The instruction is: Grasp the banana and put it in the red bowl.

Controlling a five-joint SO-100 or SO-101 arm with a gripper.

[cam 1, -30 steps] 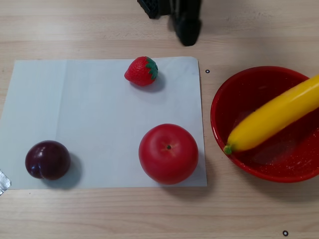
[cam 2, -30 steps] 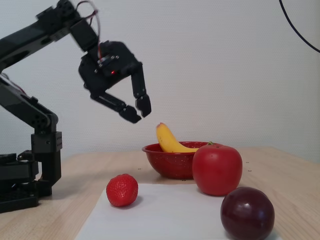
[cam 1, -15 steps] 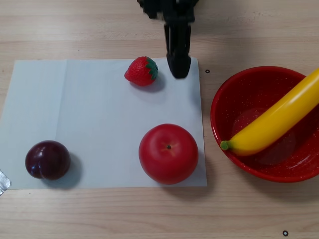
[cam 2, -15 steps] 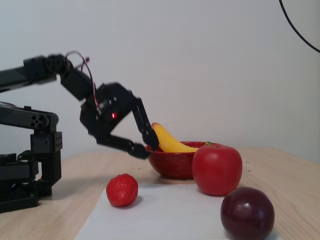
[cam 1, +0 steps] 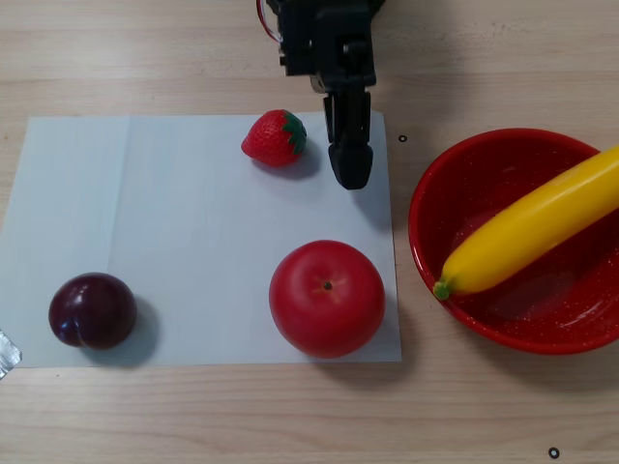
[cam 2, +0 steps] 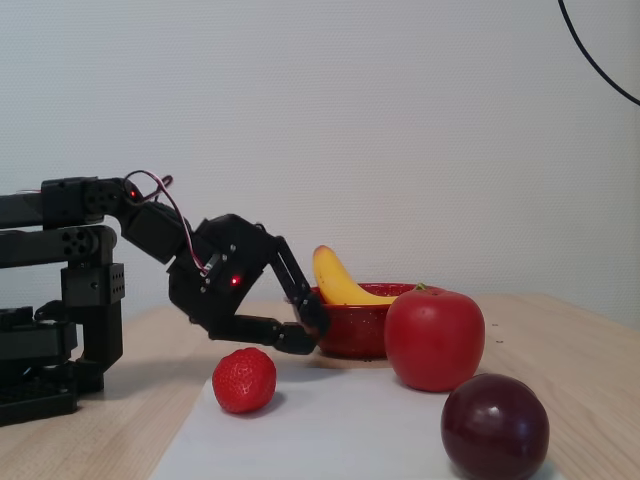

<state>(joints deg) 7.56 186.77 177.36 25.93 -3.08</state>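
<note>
The yellow banana [cam 1: 532, 232] lies slanted in the red bowl [cam 1: 513, 333] at the right, its green stem tip over the bowl's left rim and its other end running out of the frame. In the fixed view the banana [cam 2: 335, 280] sticks up out of the bowl [cam 2: 350, 335]. My black gripper [cam 1: 351, 172] is shut and empty. It hovers low over the white sheet's right edge, left of the bowl and right of the strawberry, touching neither. In the fixed view the gripper [cam 2: 308, 335] points down towards the table just in front of the bowl.
A white paper sheet [cam 1: 174, 242] covers the wooden table. On it stand a strawberry [cam 1: 276, 137], a large red apple [cam 1: 327, 298] and a dark plum [cam 1: 93, 310]. The arm's base [cam 2: 60, 300] stands at the left of the fixed view.
</note>
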